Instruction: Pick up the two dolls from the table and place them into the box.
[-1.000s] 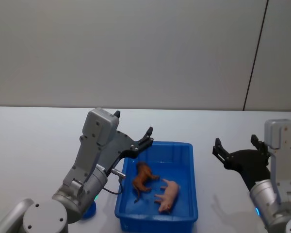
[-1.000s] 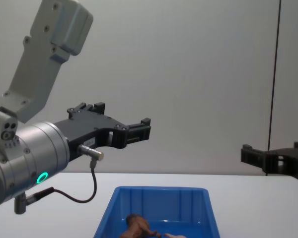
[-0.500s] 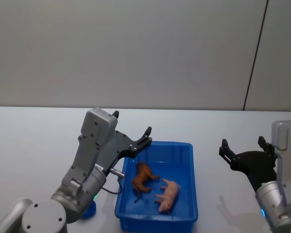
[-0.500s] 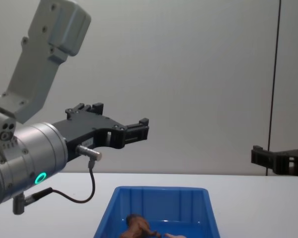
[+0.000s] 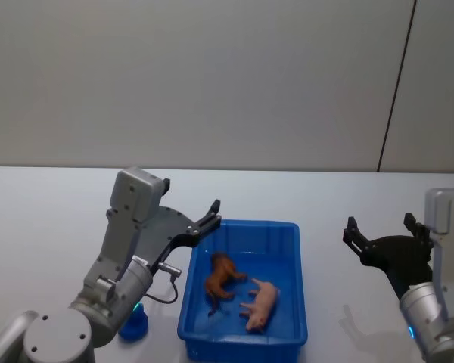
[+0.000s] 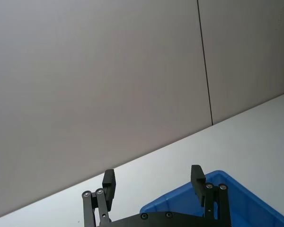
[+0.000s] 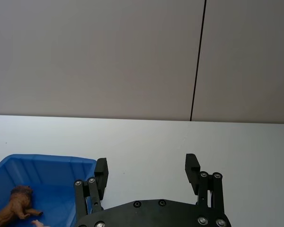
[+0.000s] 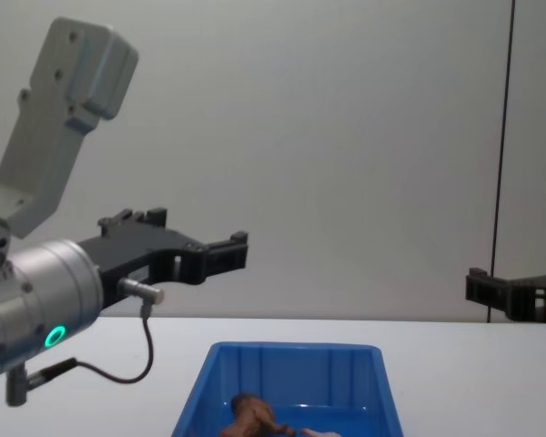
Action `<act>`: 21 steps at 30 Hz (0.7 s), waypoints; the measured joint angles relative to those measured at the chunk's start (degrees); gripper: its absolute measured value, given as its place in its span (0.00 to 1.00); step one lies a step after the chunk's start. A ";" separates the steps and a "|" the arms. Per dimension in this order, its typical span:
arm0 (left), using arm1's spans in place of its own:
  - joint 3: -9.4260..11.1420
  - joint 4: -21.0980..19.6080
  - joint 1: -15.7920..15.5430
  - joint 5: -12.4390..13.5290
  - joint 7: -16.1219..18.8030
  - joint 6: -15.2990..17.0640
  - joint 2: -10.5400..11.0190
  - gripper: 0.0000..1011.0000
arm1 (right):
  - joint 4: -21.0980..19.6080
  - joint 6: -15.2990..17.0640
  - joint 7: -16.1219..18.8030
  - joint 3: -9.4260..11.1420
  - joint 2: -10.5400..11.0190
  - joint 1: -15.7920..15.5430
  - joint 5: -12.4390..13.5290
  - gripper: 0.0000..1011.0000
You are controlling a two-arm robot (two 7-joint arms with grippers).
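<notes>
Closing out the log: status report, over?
Left tool open, raised left of box. Right tool open, right of box. Brown doll and pink doll lie in box. Nothing in the way.

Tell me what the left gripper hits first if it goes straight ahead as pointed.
Probably nothing near: the open left gripper aims above the far corner of the box, so the way looks free up to the wall; depth is unclear.

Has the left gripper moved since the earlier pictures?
Yes. In the head view the left gripper, open, has drawn back toward the robot's left, away from the blue box.
</notes>
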 joint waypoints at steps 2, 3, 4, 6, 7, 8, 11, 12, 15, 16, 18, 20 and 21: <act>-0.30 0.50 -0.04 -0.64 0.11 0.51 0.05 0.99 | -0.02 0.01 -0.03 0.02 0.01 -0.01 0.01 0.99; -0.39 0.66 -0.05 -0.86 0.17 0.69 0.09 0.99 | -0.03 0.02 -0.03 0.02 0.02 -0.01 0.02 0.99; -0.57 0.95 -0.05 -1.28 0.30 1.04 0.14 0.99 | -0.03 0.02 -0.04 0.03 0.02 -0.02 0.03 0.99; -0.76 1.25 -0.06 -1.68 0.45 1.45 0.20 0.99 | -0.04 0.03 -0.06 0.04 0.03 -0.03 0.04 0.99; -0.88 1.44 -0.06 -1.90 0.53 1.67 0.24 0.99 | -0.05 0.03 -0.07 0.05 0.04 -0.04 0.04 0.99; -1.07 1.72 -0.06 -2.32 0.69 2.12 0.32 0.99 | -0.06 0.03 -0.07 0.06 0.04 -0.04 0.05 0.99; -1.34 2.13 -0.02 -3.00 0.99 2.89 0.44 0.99 | -0.07 0.03 -0.10 0.06 0.06 -0.06 0.05 0.99; -1.53 2.44 0.05 -3.46 1.19 3.38 0.52 0.99 | -0.08 0.03 -0.10 0.06 0.06 -0.06 0.05 0.99; -1.87 2.97 0.25 -4.27 1.59 4.38 0.71 0.99 | -0.11 0.03 -0.11 0.06 0.07 -0.07 0.05 0.99; -1.94 3.07 0.29 -4.47 1.67 4.61 0.75 0.99 | -0.11 0.03 -0.11 0.06 0.07 -0.08 0.05 0.99; -2.17 3.39 0.50 -5.04 1.97 5.29 0.88 0.99 | -0.11 0.03 -0.13 0.06 0.07 -0.09 0.05 0.99; -2.34 3.63 0.73 -5.66 2.30 6.03 1.00 0.99 | -0.11 0.03 -0.14 0.07 0.07 -0.10 0.05 0.99; -2.40 3.71 0.81 -5.84 2.40 6.28 1.05 0.99 | -0.11 0.03 -0.14 0.07 0.07 -0.10 0.05 0.99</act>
